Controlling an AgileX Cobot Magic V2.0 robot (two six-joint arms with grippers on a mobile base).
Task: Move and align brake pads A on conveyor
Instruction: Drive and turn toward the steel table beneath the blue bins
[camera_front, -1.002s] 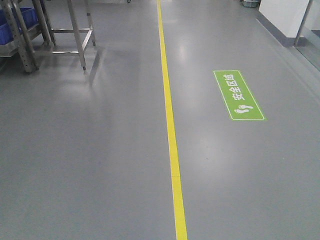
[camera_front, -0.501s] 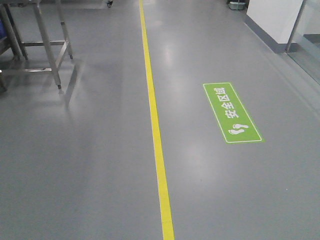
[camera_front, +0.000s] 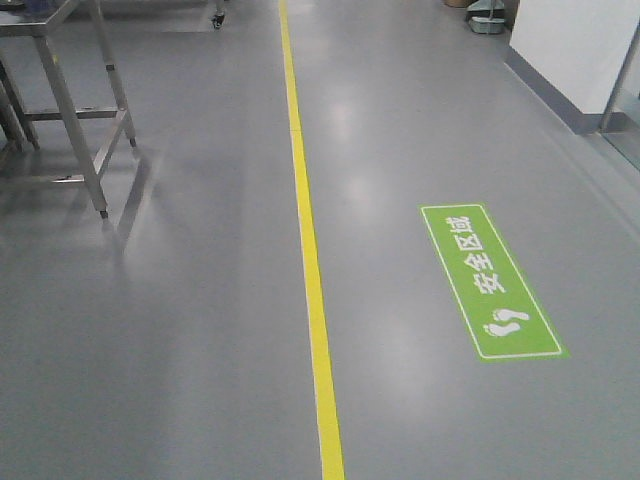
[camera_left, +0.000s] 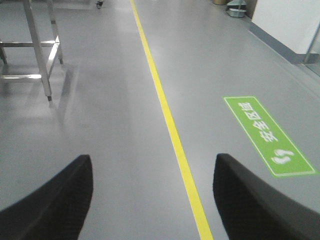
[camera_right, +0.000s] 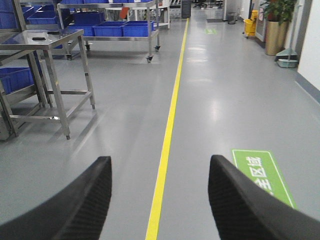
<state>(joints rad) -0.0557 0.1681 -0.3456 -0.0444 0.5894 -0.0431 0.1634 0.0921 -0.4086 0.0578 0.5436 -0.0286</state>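
Note:
The brake pads A and the conveyor are out of view in every frame. My left gripper (camera_left: 152, 167) is open, its two black fingers wide apart over bare grey floor, with nothing between them. My right gripper (camera_right: 160, 167) is open as well, its ribbed black fingers spread over the floor and empty. Neither gripper shows in the front-facing view.
A yellow floor line (camera_front: 308, 250) runs away from me down a grey aisle. A green safety-zone sign (camera_front: 488, 282) lies right of it. A steel table frame (camera_front: 70, 110) stands at left. Racks with blue bins (camera_right: 107, 27) stand further back left. A white wall (camera_front: 575, 50) is at right.
The whole scene has slid toward me: the green sign is lower and nearer, and the steel table frame has shifted at the left. The base is moving forward along the aisle.

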